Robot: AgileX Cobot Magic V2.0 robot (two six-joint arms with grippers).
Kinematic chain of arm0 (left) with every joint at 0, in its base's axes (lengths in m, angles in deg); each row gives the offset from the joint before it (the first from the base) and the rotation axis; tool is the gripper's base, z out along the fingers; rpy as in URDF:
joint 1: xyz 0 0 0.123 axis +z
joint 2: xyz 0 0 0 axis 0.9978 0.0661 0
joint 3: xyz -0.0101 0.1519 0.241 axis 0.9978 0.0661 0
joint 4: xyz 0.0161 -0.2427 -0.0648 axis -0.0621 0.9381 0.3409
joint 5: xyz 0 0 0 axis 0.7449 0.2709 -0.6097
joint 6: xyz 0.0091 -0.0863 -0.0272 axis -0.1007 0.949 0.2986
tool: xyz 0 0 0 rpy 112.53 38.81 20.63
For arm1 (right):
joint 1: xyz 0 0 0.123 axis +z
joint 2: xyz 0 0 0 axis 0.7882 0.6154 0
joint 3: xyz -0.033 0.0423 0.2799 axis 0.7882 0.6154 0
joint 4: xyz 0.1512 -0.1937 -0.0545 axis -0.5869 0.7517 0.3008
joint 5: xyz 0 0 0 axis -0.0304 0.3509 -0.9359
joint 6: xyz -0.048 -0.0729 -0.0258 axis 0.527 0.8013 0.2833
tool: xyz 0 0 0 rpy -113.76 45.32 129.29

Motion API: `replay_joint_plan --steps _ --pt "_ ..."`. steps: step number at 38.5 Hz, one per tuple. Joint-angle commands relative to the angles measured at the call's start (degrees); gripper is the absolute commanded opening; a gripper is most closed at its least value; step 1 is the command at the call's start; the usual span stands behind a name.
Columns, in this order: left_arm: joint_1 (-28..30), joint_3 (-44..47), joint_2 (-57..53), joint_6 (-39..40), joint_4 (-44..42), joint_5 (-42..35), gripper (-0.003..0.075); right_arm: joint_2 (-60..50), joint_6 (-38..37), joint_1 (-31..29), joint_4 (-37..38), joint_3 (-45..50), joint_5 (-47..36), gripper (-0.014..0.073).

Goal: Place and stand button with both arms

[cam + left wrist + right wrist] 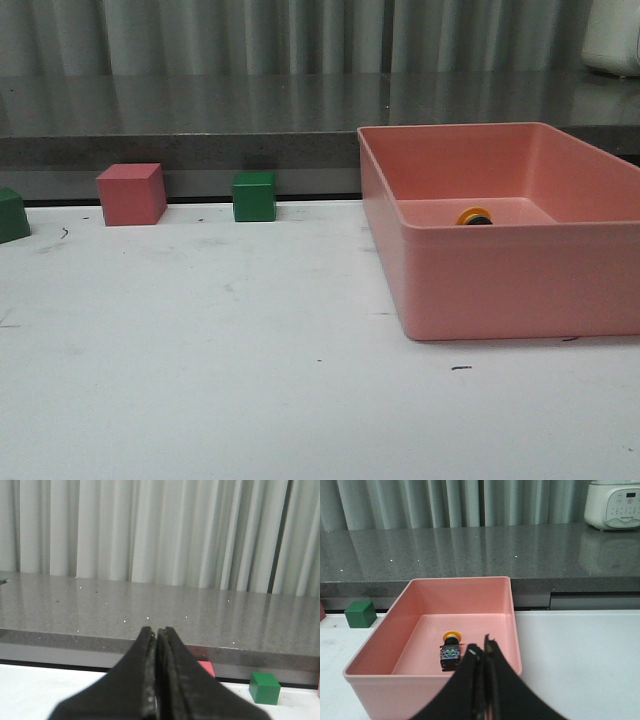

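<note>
1. We are keeping both grippers closed with nothing between the jaws: the left gripper [156, 632] and the right gripper [482, 650] are each showing their fingers pressed together.
2. We are seeing the button [451, 651] lying on its side inside the pink bin [380, 645], not standing.
3. To do this step well, we are advising the right gripper to open, descend clear of the bin wall, and grasp the black body.
4. We are reading no writing; the panel of the white appliance [612, 502] is too small.
</note>
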Motion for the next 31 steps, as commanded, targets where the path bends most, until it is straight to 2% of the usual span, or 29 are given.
replay_joint_plan --steps 1,7,12,16,20,22,25,28,30,31 --pt "0.04 -4.57 6.53 0.56 -0.28 -3.43 -0.0020 7.56 0.33 -0.37 0.95 -5.53 -3.03 -0.0062" --pt "0.04 -6.34 11.85 0.56 -0.28 -4.53 -0.0020 15.86 0.33 -0.30 0.95 -9.58 -3.24 -0.0062" --pt "0.04 -6.34 12.86 0.56 -0.28 -5.03 -0.0020 18.06 0.33 -0.30 0.95 -10.16 -4.97 -0.0060" --pt "0.04 -6.34 12.98 0.56 -0.28 -4.92 0.0006 18.18 0.33 -0.30 0.95 -10.16 -5.11 -0.0014" --pt "0.04 -6.34 12.98 0.56 -0.28 -4.92 0.0150 18.18 0.33 -0.30 0.95 -10.16 -4.87 0.0127" --pt "0.04 -6.34 12.98 0.56 -0.28 -4.92 0.0258 18.18 0.33 -0.30 0.95 -10.16 -4.89 0.0226" --pt "0.04 -6.34 12.98 0.56 -0.28 -4.92 0.0494 18.18 0.33 -0.30 0.95 -10.16 -4.89 0.0414" --pt "0.04 -6.34 12.98 0.56 -0.28 -4.92 0.0660 18.18 0.33 -0.30 0.95 -10.16 -4.89 0.0580" --pt "0.04 -6.20 12.98 0.56 -0.28 -5.46 0.0705 18.23 0.33 -0.30 0.95 -10.16 -4.96 0.0639" --pt "0.04 -6.08 12.98 0.56 -0.28 -5.90 0.0692 18.30 0.33 -0.30 0.95 -10.16 -5.11 0.0664"
